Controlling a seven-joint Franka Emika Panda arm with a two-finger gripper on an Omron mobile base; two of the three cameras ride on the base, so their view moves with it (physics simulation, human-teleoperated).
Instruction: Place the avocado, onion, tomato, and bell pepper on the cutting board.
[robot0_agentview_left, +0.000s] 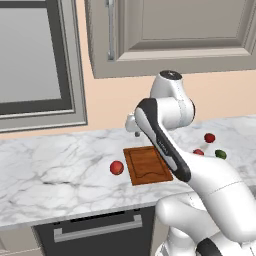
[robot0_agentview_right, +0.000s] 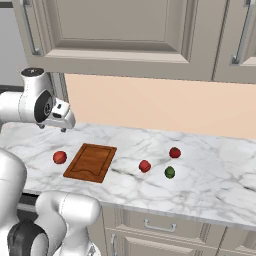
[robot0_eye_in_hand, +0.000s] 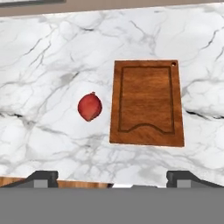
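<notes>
While our arm rises high in the left base view, the cutting board (robot0_agentview_left: 147, 165) lies bare on the tabletop (robot0_agentview_left: 55, 175), one red piece (robot0_agentview_left: 117, 167) beside it, two red ones and the avocado (robot0_agentview_left: 220, 154) well apart. From the right base view we count the same four. From the hand view our pincer (robot0_eye_in_hand: 112, 175) gapes wide, holding nothing, likely choosing a first pick.

White marble counter (robot0_agentview_right: 210, 175), grey cabinets (robot0_agentview_right: 125, 35) (panelled), peach wall (robot0_agentview_right: 165, 105)
</notes>
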